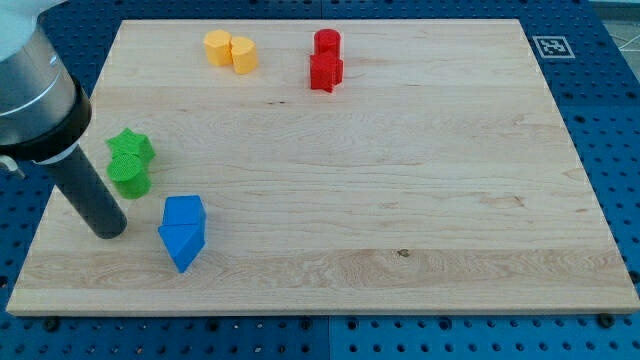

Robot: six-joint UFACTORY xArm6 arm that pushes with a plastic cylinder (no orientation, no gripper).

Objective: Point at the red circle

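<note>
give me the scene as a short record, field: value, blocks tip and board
board: wooden board on a blue pegboard
my tip: at the view's left, just below the green pair, left of the blue pair, touching neither
target: red circle at the view's top, far from my tip
red star: directly below the red circle, touching it
yellow blocks: two, side by side, left of the red pair
green blocks: star above a round one
blue blocks: two, stacked close
marker: black-and-white tag, top right corner

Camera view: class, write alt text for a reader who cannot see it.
My tip rests at the wooden board's left edge beside two green blocks and two blue blocks, far from the red circle and red star-like block at the top, right of two yellow blocks.
</note>
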